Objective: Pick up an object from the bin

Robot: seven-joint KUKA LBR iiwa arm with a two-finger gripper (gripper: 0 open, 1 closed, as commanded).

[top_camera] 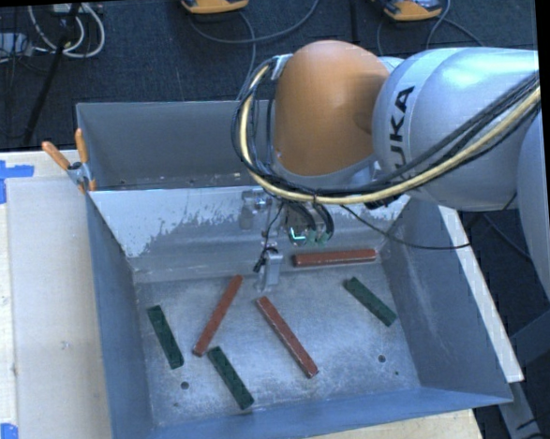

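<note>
My gripper [267,273] hangs low over the middle of the bin, under the orange wrist cover; one grey fingertip shows. It sits between the upper ends of two red-brown sticks: one [218,314] slants down to the left, the other [286,336] slants down to the right. A third red-brown stick [334,257] lies flat just to the right of the gripper, near the back wall. Nothing shows between the fingers.
Three dark green sticks lie farther out: one [165,336] at the left, one [230,377] near the front, one [370,301] at the right. The arm and its cables cover the bin's back right part.
</note>
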